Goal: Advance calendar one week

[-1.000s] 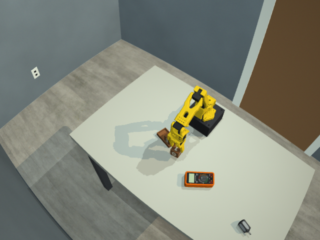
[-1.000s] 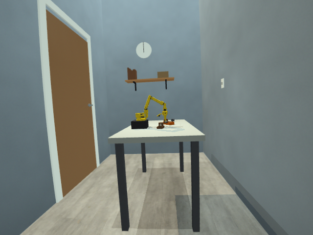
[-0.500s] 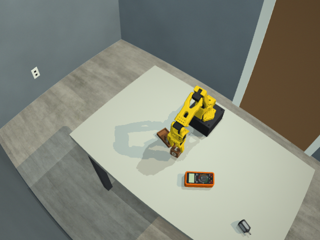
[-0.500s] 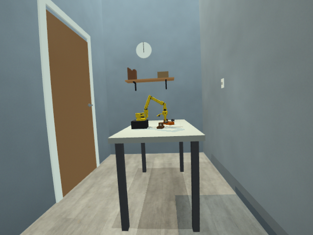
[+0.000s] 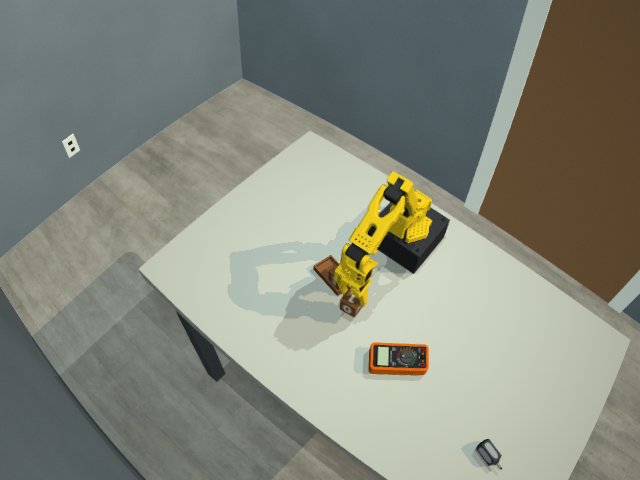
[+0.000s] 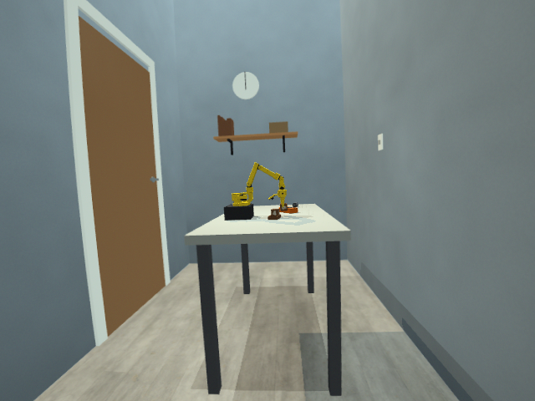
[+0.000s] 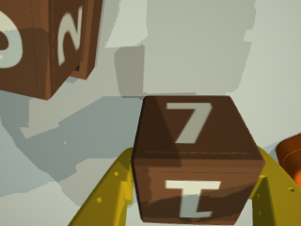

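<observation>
My gripper [image 7: 193,188] is shut on a brown wooden cube [image 7: 195,157]; in the wrist view a white 7 is on its far face and a 1 on the face toward the camera. In the top view the held cube [image 5: 351,304] sits at the tips of the yellow fingers, at or just above the table, with a 0 on its side. The brown tray [image 5: 327,272] lies just behind it, partly hidden by the arm. The other cube [image 7: 44,44] stands in the tray at the upper left of the wrist view, showing a 2 and part of a 0.
An orange multimeter [image 5: 398,358] lies on the table in front of the held cube; its edge shows at the right of the wrist view [image 7: 291,155]. A small black object [image 5: 489,452] lies near the table's front right. The arm's black base [image 5: 416,237] stands behind.
</observation>
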You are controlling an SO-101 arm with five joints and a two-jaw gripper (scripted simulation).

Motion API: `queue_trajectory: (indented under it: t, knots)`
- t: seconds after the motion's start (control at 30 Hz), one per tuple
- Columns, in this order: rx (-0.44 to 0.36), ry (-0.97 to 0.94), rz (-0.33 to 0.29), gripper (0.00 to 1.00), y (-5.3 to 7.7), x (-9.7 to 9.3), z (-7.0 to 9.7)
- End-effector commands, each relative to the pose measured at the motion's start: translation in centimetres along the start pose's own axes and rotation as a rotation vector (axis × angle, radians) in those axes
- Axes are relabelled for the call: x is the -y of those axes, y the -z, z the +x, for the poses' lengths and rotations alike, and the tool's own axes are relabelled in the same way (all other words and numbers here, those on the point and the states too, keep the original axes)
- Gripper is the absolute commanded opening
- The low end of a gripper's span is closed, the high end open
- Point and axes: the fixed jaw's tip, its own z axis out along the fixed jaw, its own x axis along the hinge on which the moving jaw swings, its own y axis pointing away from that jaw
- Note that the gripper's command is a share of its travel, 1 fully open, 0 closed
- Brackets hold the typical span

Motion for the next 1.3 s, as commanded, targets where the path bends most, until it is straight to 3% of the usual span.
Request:
queue_trajectory:
  t: [0.0,1.27]
  knots:
    - [0.023,-0.001,0.003,0.0,-0.5,-0.2,-0.5]
    - [0.023,-0.001,0.003,0.0,-1.9,-0.2,-0.5]
